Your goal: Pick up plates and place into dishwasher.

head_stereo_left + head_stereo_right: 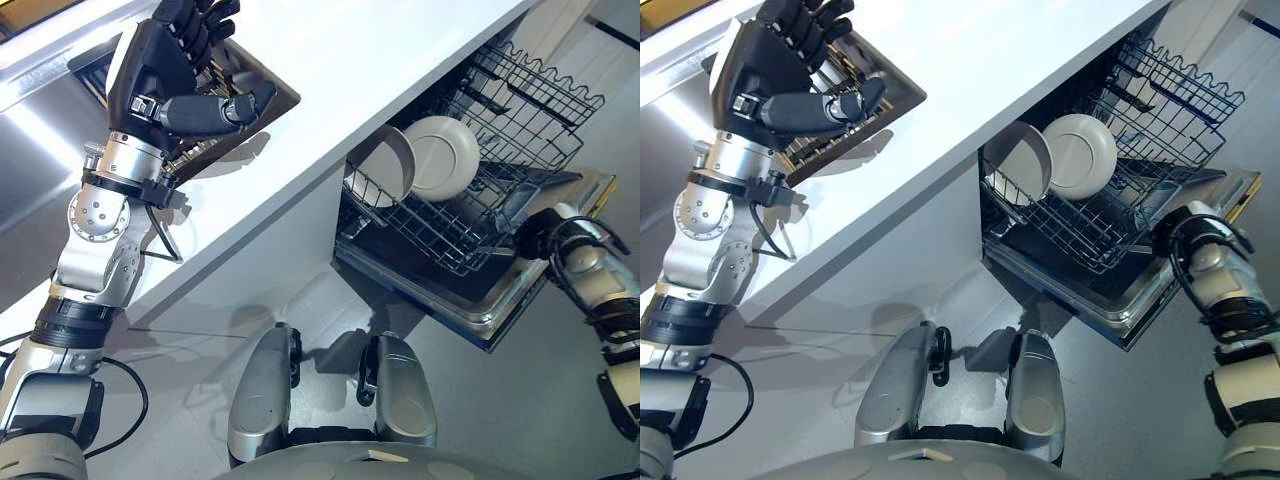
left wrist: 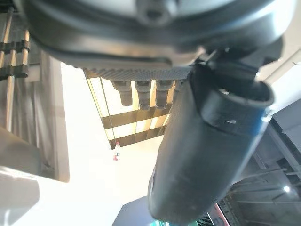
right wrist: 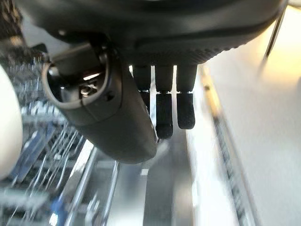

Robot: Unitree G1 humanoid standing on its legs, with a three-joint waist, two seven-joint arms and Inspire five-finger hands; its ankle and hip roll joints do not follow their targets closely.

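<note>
Two plates stand on edge in the lower rack (image 1: 440, 235) of the open dishwasher (image 1: 560, 200). A white plate (image 1: 442, 157) faces outward, and a grey plate (image 1: 385, 167) leans just beside it, overlapping its near edge. Both sit between the wire tines at the rack's inner end. Behind them is the far side of the same rack (image 1: 530, 85). The dishwasher's door (image 1: 470, 305) lies folded down under the lower rack.

The right robot hand (image 3: 160, 101) is at the outer end of the lower rack, near the door's far corner and well apart from the plates. In its wrist view the fingers (image 3: 184, 109) hang straight and relaxed with the thumb alongside, and they hold nothing.

The white surface (image 1: 330, 70) runs across above the dishwasher. The left robot hand (image 1: 175, 70) is raised over this surface, well apart from the dishwasher. Its fingers are loosely extended, its thumb is set across the palm, and it is empty. Behind the hand a dark-framed tray (image 1: 260, 95) with pale slats sits on the surface.
</note>
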